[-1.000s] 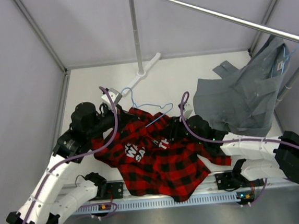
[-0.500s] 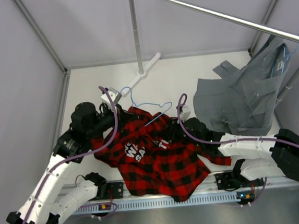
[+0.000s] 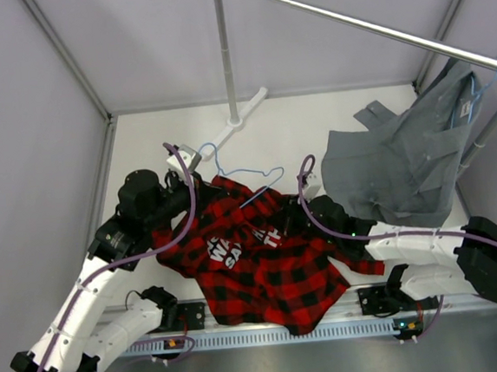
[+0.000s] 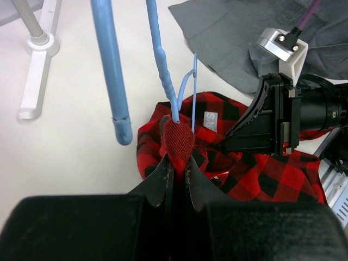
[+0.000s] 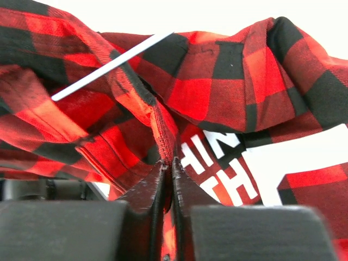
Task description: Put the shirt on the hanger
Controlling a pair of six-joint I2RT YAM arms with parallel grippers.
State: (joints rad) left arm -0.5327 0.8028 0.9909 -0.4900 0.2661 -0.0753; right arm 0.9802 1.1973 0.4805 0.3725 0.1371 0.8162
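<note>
Thin light-blue triangular hanger (image 4: 110, 65): cut off at the left wrist view's top edge, lower frame buried in the red-and-black plaid flannel shirt (image 3: 265, 272). White block lettering (image 3: 222, 252): folded, partly covered, unreadable. Plain grey garment (image 4: 228, 27): cropped by that same edge.

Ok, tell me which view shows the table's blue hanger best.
Top external: the hanger shows hook and frame, lying partly on the shirt. Left wrist gives its hook and neck close up, but only part of its frame. Right wrist shows one pale bar, probably it.
</note>
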